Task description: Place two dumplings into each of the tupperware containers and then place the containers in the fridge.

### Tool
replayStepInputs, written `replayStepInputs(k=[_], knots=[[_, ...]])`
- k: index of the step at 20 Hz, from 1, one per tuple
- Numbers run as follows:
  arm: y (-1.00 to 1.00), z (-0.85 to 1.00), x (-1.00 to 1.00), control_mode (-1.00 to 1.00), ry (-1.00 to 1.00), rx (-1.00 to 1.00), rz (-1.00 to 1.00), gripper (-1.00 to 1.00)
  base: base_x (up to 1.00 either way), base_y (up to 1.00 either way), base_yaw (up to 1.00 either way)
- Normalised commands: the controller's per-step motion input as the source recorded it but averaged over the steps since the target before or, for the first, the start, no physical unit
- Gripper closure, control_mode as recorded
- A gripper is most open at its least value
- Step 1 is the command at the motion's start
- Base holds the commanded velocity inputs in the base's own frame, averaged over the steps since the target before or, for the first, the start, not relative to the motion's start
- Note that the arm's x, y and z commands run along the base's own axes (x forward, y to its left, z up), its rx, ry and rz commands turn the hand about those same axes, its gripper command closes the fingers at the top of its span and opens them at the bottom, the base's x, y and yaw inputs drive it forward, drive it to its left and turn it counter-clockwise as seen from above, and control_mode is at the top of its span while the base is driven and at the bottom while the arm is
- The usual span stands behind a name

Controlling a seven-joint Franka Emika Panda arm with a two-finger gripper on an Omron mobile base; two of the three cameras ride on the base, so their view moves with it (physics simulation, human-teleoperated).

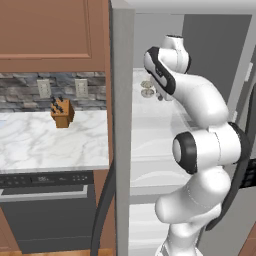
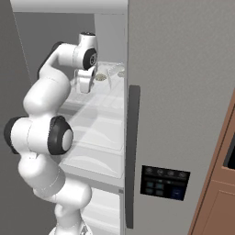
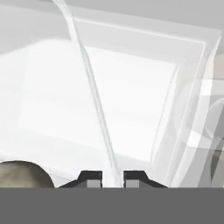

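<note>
My gripper [image 3: 113,179] is inside the open fridge [image 2: 183,114], over its upper white shelf [image 1: 150,107]. Its jaws stand close together with the thin raised rim of a pale tupperware container [image 3: 94,100] between them, so it is shut on that rim. A beige dumpling [image 3: 22,174] lies in this container at the hand view's lower left. The shelf's clear edge [image 3: 203,127] sits just to the right. From the base views, small tan dumplings [image 1: 147,93] [image 2: 102,78] rest on the shelf beside the gripper [image 2: 85,90].
The fridge's left wall [image 1: 122,125] stands between the arm and the marble counter [image 1: 50,140], which carries a knife block [image 1: 62,113]. A dark dishwasher [image 1: 47,210] sits below. The right door bears a long handle [image 2: 132,156] and a black dispenser panel [image 2: 164,181].
</note>
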Motion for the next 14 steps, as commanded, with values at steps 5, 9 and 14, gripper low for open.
replayStepInputs(k=[5, 9, 14], knots=[[0.00, 0.00, -0.02, -1.00, -0.03, 0.00, 0.00, -1.00, 0.00, 0.00, 0.00], [-0.03, 0.01, -0.40, -1.00, -0.13, 0.00, 0.00, -1.00, 0.00, 0.00, 0.00], [-0.03, 0.00, -0.61, -1.00, -0.24, 0.00, 0.00, -1.00, 0.00, 0.00, 0.00]])
